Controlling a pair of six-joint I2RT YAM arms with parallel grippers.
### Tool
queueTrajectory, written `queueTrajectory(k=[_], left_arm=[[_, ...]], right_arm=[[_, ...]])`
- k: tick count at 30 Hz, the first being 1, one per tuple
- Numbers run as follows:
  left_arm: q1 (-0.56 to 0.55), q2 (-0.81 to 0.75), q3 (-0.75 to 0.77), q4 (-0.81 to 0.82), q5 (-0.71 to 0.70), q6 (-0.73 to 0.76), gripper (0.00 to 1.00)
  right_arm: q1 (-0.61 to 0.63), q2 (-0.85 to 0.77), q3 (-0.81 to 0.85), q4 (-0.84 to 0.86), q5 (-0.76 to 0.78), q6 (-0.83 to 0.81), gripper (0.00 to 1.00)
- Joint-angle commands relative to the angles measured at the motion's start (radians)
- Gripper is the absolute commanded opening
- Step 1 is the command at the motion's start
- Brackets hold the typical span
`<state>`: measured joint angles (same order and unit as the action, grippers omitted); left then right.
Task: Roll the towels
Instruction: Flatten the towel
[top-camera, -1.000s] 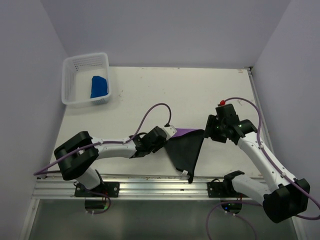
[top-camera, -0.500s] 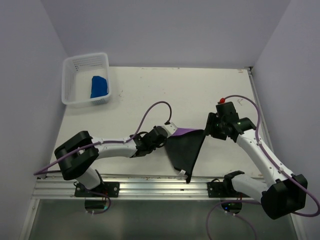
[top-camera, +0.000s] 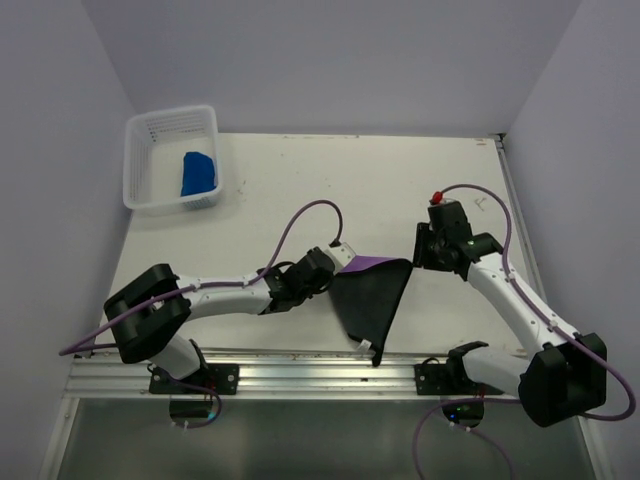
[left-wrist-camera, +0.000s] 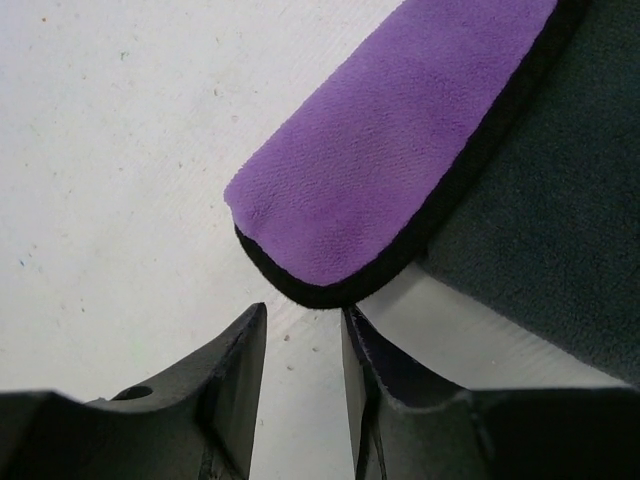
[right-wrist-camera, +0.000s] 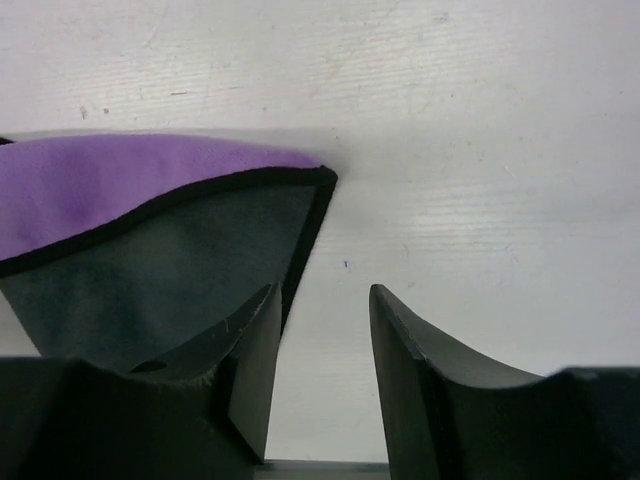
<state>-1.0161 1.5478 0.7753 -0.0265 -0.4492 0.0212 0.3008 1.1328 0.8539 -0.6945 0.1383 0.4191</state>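
As it lies, grey towel (top-camera: 372, 300) tapers nearward — lengthwise front-to-back.

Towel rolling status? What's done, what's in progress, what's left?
Done: the blue towel looks rolled and sits in the basket.
In hand: nothing is gripped. The left gripper and right gripper are open at opposite corners of the grey towel's far edge, which is folded over, showing its purple side.
Left: the grey towel is unrolled.
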Motion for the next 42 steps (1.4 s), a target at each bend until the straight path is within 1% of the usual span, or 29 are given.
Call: queueTrajectory(k=[1, 3, 4, 5, 8, 12, 14, 17, 18, 20, 21, 23, 24, 30, 31, 33, 34, 36, 37, 39, 40, 42], left_arm=[[-0.006, -0.028, 0.015, -0.006, 0.021, -0.003, 0.4], [-0.006, -0.028, 0.005, -0.001, 0.032, 0.0, 0.42], [-0.007, -0.026, 0.004, 0.003, 0.032, 0.002, 0.42], [-0.009, -0.022, 0.002, 0.004, 0.032, 0.005, 0.42], [-0.012, -0.002, 0.007, 0.01, 0.024, 0.026, 0.42], [-0.012, 0.029, 0.009, 0.066, 0.014, 0.051, 0.42], [-0.012, 0.046, 0.022, 0.088, 0.012, 0.062, 0.41], [-0.012, 0.083, 0.048, 0.099, 0.007, 0.085, 0.34], [-0.012, 0.101, 0.054, 0.099, 0.0, 0.092, 0.25], [-0.012, 0.112, 0.067, 0.106, -0.003, 0.098, 0.17], [-0.012, 0.118, 0.067, 0.108, -0.009, 0.1, 0.09], [-0.012, 0.124, 0.073, 0.111, -0.011, 0.105, 0.03], [-0.012, 0.121, 0.076, 0.111, -0.013, 0.102, 0.0], [-0.012, 0.097, 0.079, 0.109, -0.017, 0.106, 0.0], [-0.012, 0.095, 0.082, 0.105, -0.017, 0.106, 0.0], [-0.01, 0.097, 0.091, 0.103, -0.02, 0.102, 0.0], [-0.01, 0.1, 0.097, 0.091, -0.026, 0.102, 0.0], [-0.01, 0.1, 0.113, 0.083, -0.032, 0.1, 0.0], [-0.01, 0.097, 0.116, 0.08, -0.036, 0.1, 0.0], [-0.01, 0.081, 0.12, 0.077, -0.043, 0.098, 0.0], [-0.01, 0.075, 0.125, 0.074, -0.043, 0.097, 0.0], [-0.01, 0.055, 0.133, 0.059, -0.052, 0.097, 0.0]], right_arm=[[-0.003, 0.022, 0.004, 0.084, -0.006, -0.101, 0.47], [-0.002, 0.01, -0.033, 0.16, -0.044, -0.124, 0.5], [-0.002, 0.001, -0.053, 0.202, -0.067, -0.176, 0.5], [-0.002, -0.011, -0.102, 0.283, -0.084, -0.192, 0.5], [-0.003, -0.038, -0.163, 0.395, -0.078, -0.22, 0.52], [-0.002, 0.036, -0.147, 0.406, -0.091, -0.255, 0.52], [-0.003, 0.088, -0.13, 0.409, -0.108, -0.26, 0.52], [-0.002, 0.12, -0.127, 0.426, -0.105, -0.266, 0.52], [-0.002, 0.127, -0.128, 0.432, -0.102, -0.275, 0.52], [-0.002, 0.152, -0.13, 0.441, -0.08, -0.295, 0.53], [-0.002, 0.162, -0.128, 0.441, -0.074, -0.298, 0.53], [-0.002, 0.182, -0.124, 0.451, -0.062, -0.302, 0.55], [-0.002, 0.197, -0.124, 0.46, -0.062, -0.302, 0.56], [-0.002, 0.248, -0.119, 0.483, -0.106, -0.318, 0.54], [-0.002, 0.251, -0.124, 0.489, -0.109, -0.316, 0.52], [0.0, 0.251, -0.125, 0.492, -0.114, -0.31, 0.51], [-0.002, 0.242, -0.134, 0.497, -0.112, -0.306, 0.45], [-0.003, 0.237, -0.141, 0.506, -0.109, -0.301, 0.4], [-0.002, 0.24, -0.136, 0.504, -0.106, -0.298, 0.33], [-0.002, 0.249, -0.125, 0.495, -0.114, -0.298, 0.27], [-0.002, 0.254, -0.11, 0.475, -0.115, -0.298, 0.2], [-0.003, 0.262, -0.093, 0.458, -0.131, -0.298, 0.15]])
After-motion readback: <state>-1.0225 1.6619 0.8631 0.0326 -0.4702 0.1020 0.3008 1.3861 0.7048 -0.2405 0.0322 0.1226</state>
